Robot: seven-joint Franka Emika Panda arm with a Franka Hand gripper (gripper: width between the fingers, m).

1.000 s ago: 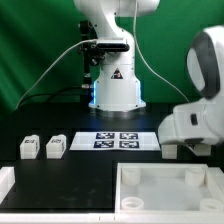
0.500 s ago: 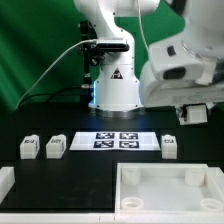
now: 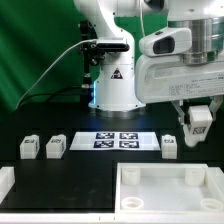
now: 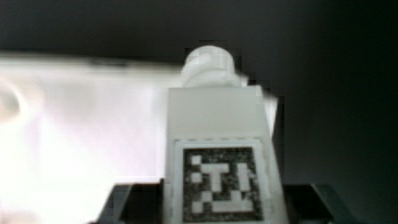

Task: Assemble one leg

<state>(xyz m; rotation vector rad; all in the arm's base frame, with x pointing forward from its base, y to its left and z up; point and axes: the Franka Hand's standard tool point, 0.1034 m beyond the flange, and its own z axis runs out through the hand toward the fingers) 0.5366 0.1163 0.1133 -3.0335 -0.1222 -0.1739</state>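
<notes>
My gripper (image 3: 199, 124) hangs at the exterior view's right, above the table, shut on a leg (image 3: 199, 117), a small white block with a marker tag. In the wrist view the held leg (image 4: 221, 120) stands between my dark fingers (image 4: 135, 203), tag facing the camera and its round peg pointing away; my gripper (image 4: 219, 206) grips its near end. Another leg (image 3: 170, 146) lies on the table just below and to the left of the held one. Two more legs (image 3: 29, 148) (image 3: 55, 147) lie side by side at the exterior view's left.
The marker board (image 3: 115, 140) lies mid-table before the robot base (image 3: 117, 90). The large white square tabletop part with a rim (image 3: 165, 187) lies at the front right. A white part's corner (image 3: 5, 181) shows at the front left.
The gripper has risen from low at the right and swung left, carrying the leg up. The leg lying on the table at the right has come into view.
</notes>
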